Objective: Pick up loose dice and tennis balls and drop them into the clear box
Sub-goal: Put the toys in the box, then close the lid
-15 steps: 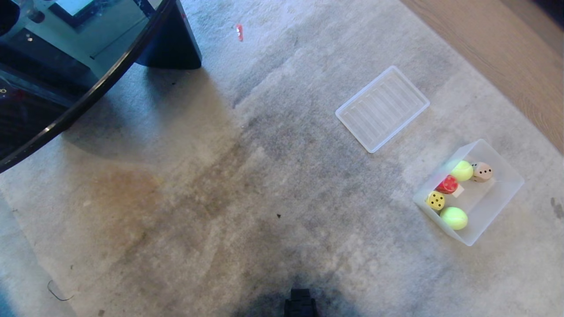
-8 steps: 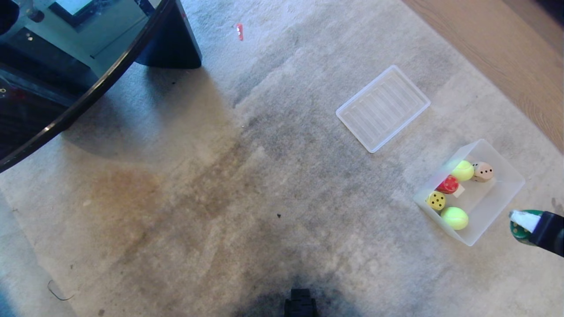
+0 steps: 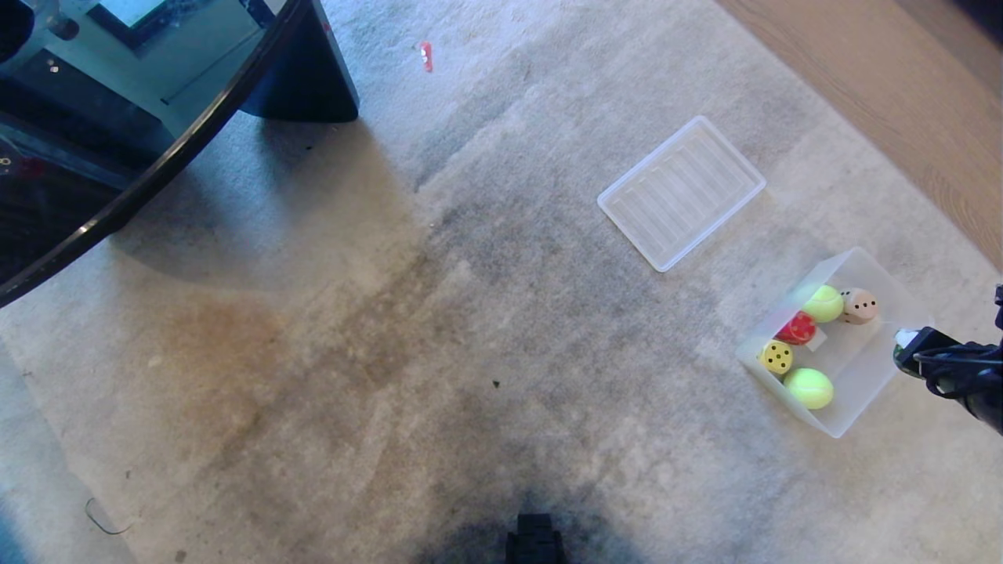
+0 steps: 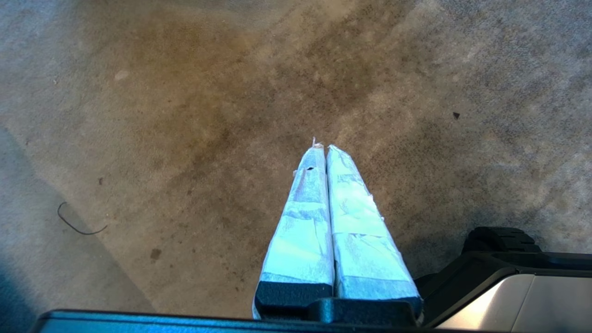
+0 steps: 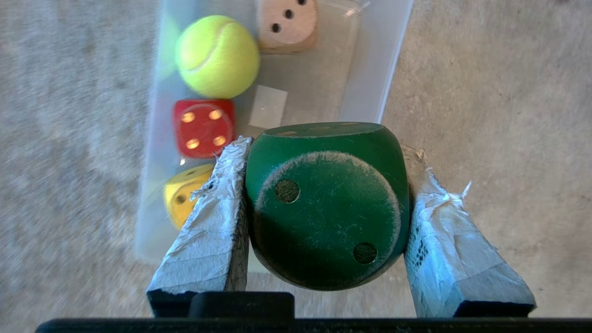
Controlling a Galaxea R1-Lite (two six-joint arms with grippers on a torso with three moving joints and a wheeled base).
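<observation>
Grey carpet [image 3: 470, 313], right claw [image 5: 326, 152] gripping green die [image 5: 326, 203], no readable writing

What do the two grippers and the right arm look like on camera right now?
Both the left gripper and the right gripper have long tapered fingers wrapped in frayed whitish tape over black bases. In the head view the right arm is black, with thin dark cables looped along it.

Right arm [image 3: 960, 372] cut off at the head view's edge, green die [image 5: 326, 203] hidden behind it.
</observation>
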